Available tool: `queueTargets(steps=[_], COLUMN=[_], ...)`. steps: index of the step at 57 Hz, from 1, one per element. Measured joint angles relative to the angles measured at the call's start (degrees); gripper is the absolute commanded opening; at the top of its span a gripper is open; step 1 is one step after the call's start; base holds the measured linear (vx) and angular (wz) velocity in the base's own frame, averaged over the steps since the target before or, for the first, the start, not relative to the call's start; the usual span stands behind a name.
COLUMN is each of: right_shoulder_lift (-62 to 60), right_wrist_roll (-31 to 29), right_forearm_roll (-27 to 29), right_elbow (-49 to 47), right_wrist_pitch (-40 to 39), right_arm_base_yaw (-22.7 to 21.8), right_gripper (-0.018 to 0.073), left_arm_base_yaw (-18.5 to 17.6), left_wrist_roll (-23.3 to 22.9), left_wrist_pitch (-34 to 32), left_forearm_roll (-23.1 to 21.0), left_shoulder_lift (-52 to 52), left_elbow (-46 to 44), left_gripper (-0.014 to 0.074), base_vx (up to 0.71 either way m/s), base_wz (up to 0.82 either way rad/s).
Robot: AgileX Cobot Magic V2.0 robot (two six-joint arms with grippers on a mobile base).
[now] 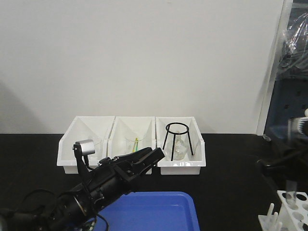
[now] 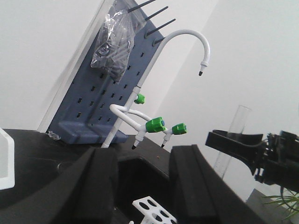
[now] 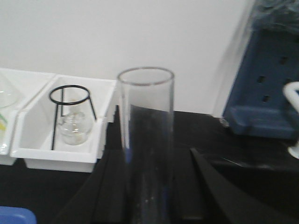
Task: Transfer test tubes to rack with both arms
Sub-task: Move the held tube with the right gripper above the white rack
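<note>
My right gripper is shut on a clear test tube, which stands upright between its fingers with the open rim on top. In the front view this tube hangs just above the white rack at the bottom right, under the right gripper. The left wrist view shows the right gripper holding the tube from the side. My left gripper is open and empty, and the rack shows low between its fingers. In the front view the left gripper points up and right at the lower left.
Three white bins stand at the back; the middle one holds a beaker, the right one a black tripod ring over a flask. A blue tray lies in front. A blue pegboard and a white faucet stand at the right.
</note>
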Motion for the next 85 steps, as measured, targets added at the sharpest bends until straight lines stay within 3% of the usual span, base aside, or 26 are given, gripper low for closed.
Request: queueTargets(steps=[12, 21, 40, 65, 85], right_shoulder_lift=[-2.9, -1.1, 4.1, 5.3, 6.5], right_wrist_roll=[2.7, 6.0, 24.8, 27.7, 28.0], right_forearm_roll=[0.1, -2.3, -20.8, -23.1, -24.5], right_elbow=[5.8, 7.1, 7.0, 16.7, 16.8], right_wrist_pitch=[-1.7, -4.5, -10.5, -26.9, -30.8], right_arm_base_yaw=[-5.9, -7.2, -7.4, -7.4, -7.7], right_gripper=[-0.0008, -0.0008, -0.0007, -0.0006, -0.0006], left_arm_base_yaw=[0.0, 0.0, 0.0, 0.0, 0.0], left_wrist_roll=[0.0, 0.0, 0.0, 0.0, 0.0], left_wrist_pitch=[1.2, 1.6, 1.6, 2.1, 3.6], left_forearm_roll=[0.0, 0.0, 0.0, 0.0, 0.0], left_shoulder_lift=[0.0, 0.0, 0.0, 0.0, 0.0], left_elbow=[0.0, 0.0, 0.0, 0.0, 0.0], left_gripper=[0.0411, 0.0411, 0.0411, 0.0411, 0.0411], base_vx=[0.00, 0.00, 0.00, 0.00, 0.00], base_wz=[0.00, 0.00, 0.00, 0.00, 0.00])
